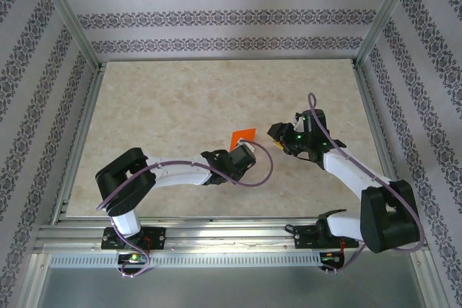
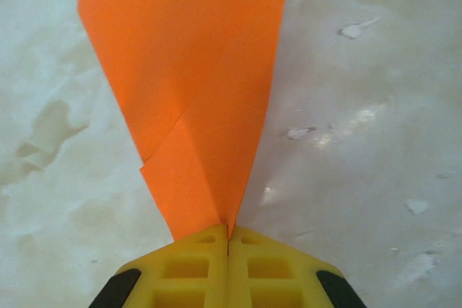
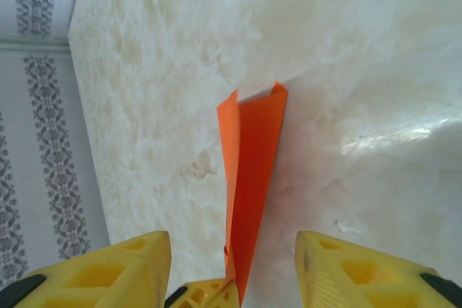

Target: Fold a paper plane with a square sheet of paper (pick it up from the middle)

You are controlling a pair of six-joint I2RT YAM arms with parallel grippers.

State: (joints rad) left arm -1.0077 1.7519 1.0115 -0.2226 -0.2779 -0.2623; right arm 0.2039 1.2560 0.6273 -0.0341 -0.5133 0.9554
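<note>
Both arms are built alike: white tubular links joined by chunky black joint housings. The left arm (image 1: 177,172) and the right arm (image 1: 354,174) each carry a thin purple cable. The left cable (image 1: 268,160) loops out past the wrist, and the right cable (image 1: 315,106) arcs over its wrist. A small green light (image 1: 298,137) glows on the right wrist's black housing. Each arm rises from a black mount, the left mount (image 1: 130,239) and the right mount (image 1: 321,236), with thin red wiring (image 1: 146,239) beside the left one. The left gripper (image 2: 229,230) has bright yellow fingers (image 2: 188,272) moulded with rectangular pockets and black pieces (image 2: 115,290) at the outer corners. The right gripper (image 3: 231,239) has the same yellow pocketed fingers (image 3: 108,272) — black at the outer ends.
</note>
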